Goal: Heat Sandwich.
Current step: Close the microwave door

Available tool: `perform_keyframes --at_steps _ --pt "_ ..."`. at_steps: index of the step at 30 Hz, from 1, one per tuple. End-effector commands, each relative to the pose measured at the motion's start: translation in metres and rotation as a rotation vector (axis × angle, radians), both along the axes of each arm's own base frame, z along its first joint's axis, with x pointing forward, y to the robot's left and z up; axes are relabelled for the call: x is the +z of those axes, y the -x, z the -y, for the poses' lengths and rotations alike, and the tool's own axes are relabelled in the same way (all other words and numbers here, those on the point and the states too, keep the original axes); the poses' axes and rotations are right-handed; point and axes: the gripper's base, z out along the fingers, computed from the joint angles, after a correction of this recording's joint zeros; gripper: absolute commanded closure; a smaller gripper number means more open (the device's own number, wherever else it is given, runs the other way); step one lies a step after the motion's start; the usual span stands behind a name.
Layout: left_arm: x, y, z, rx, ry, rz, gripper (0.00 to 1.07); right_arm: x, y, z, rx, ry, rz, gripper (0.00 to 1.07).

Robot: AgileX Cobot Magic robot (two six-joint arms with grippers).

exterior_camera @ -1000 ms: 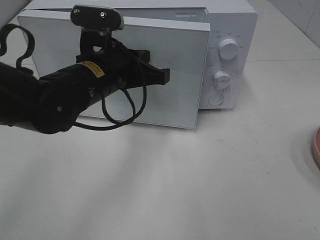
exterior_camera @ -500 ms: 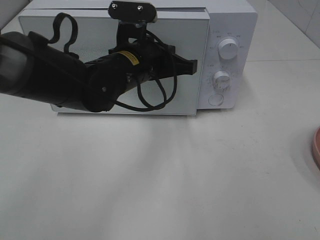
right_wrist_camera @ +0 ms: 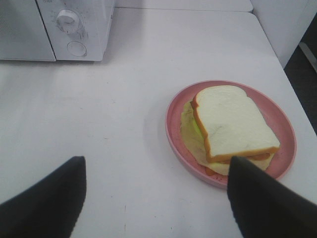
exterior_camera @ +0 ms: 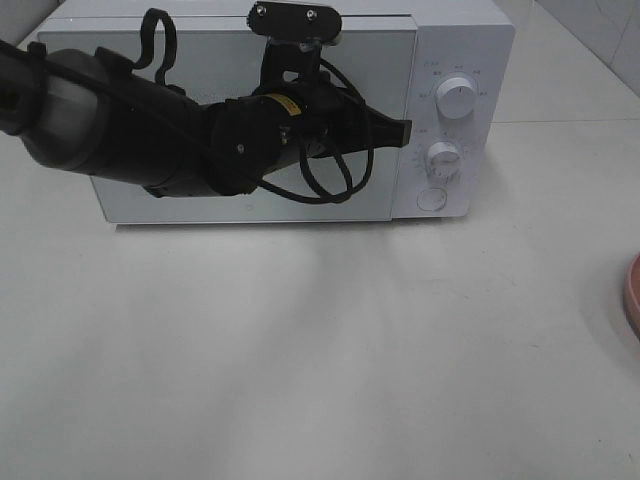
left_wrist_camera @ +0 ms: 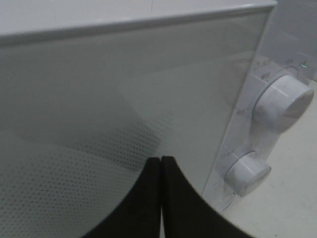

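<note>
The sandwich point(right_wrist_camera: 230, 121) has a white bread slice over pale yellow-green and orange layers and lies on the round pink plate point(right_wrist_camera: 171, 121). Only the plate's rim point(exterior_camera: 633, 295) shows at the right edge of the exterior view. My right gripper point(right_wrist_camera: 156, 161) is open and empty, hovering on the near side of the plate; it is out of the exterior view. The white microwave point(exterior_camera: 455, 40) stands at the back with its door point(exterior_camera: 360, 200) closed. My left gripper point(exterior_camera: 405, 129) is shut, its tips point(left_wrist_camera: 161, 158) against the door's right edge by the knobs.
The control panel holds an upper knob point(exterior_camera: 457, 99), a lower knob point(exterior_camera: 443, 159) and a round button point(exterior_camera: 431, 199). My left arm point(exterior_camera: 150, 130) stretches across the door front. The white table point(exterior_camera: 330, 350) spreads in front of the microwave.
My left arm has swung right and back, pushing the microwave door from ajar to closed. The plate's rim has not moved.
</note>
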Motion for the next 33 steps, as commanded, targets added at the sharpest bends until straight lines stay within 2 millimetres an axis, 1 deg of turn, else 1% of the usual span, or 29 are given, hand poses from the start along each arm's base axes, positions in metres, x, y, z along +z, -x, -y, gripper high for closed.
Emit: perform_keyframes --at_steps 1,4,21,26,30,31,33 --pt "0.011 -0.020 -0.014 0.107 0.078 0.044 1.07 0.000 0.004 0.000 -0.006 0.005 0.032 0.31" --pt "0.014 -0.025 -0.010 0.103 0.080 0.063 1.07 0.000 0.004 0.000 -0.006 0.005 0.032 0.31" --pt "0.013 -0.024 -0.009 0.092 0.064 0.065 1.07 0.000 0.004 0.000 -0.006 0.005 0.032 0.31" --pt "0.014 -0.019 -0.008 0.069 0.052 0.029 1.07 0.000 0.004 0.000 -0.006 0.005 0.032 0.31" --pt "0.014 -0.009 -0.008 0.059 0.044 0.027 1.07 0.000 0.004 0.000 -0.006 0.005 0.032 0.31" --pt "0.017 -0.002 -0.009 0.052 0.043 0.029 1.07 0.000 0.004 0.000 -0.006 0.005 0.032 0.31" --pt "0.016 0.001 -0.011 0.051 0.038 0.023 1.07 0.000 0.004 0.000 -0.006 0.005 0.032 0.31"
